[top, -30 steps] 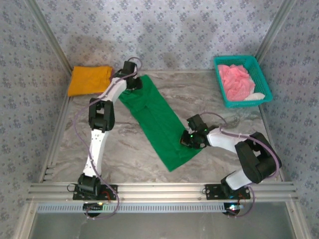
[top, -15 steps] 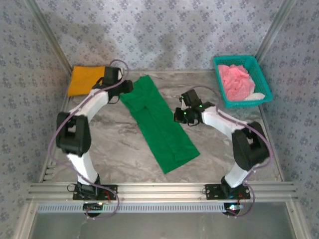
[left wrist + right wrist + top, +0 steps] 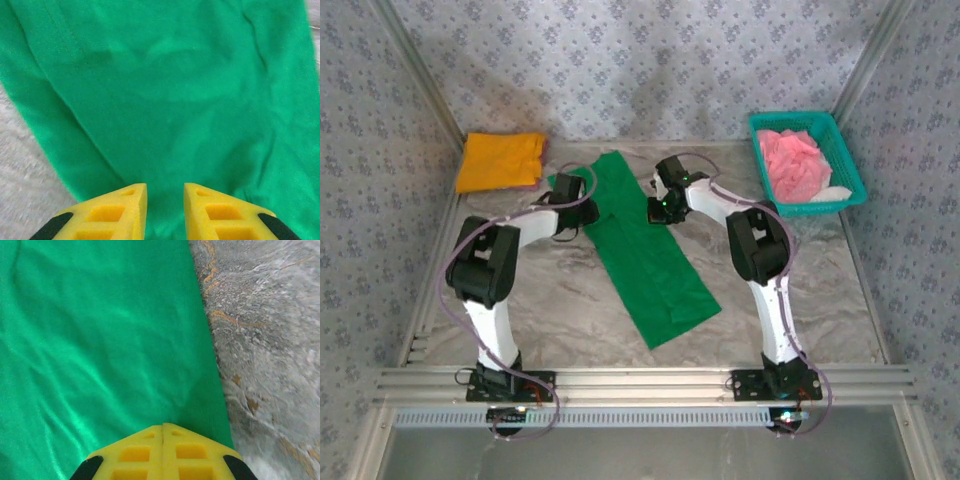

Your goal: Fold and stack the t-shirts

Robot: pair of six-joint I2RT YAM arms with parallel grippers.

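A bright green t-shirt [image 3: 645, 260] lies folded into a long strip, slanting from the back middle of the marble table [image 3: 560, 300] toward the front. My left gripper [image 3: 587, 205] hovers over its upper left edge. In the left wrist view the left gripper [image 3: 165, 187] is open by a narrow gap above the flat green cloth [image 3: 175, 90]. My right gripper [image 3: 659, 211] is at the strip's upper right edge. In the right wrist view the right gripper [image 3: 163, 426] is shut, over the green hem [image 3: 100, 340] beside bare marble [image 3: 265, 340]. An orange-yellow t-shirt [image 3: 500, 160] lies folded at the back left.
A teal mesh basket [image 3: 844, 160] at the back right holds a crumpled pink t-shirt [image 3: 792, 163]. Metal frame posts and patterned walls close in the table on three sides. An aluminium rail [image 3: 640, 380] runs along the near edge.
The right gripper travelled from the strip's lower right up to its upper right edge. The left gripper came forward from the far end to the left edge. The strip shifted slightly.
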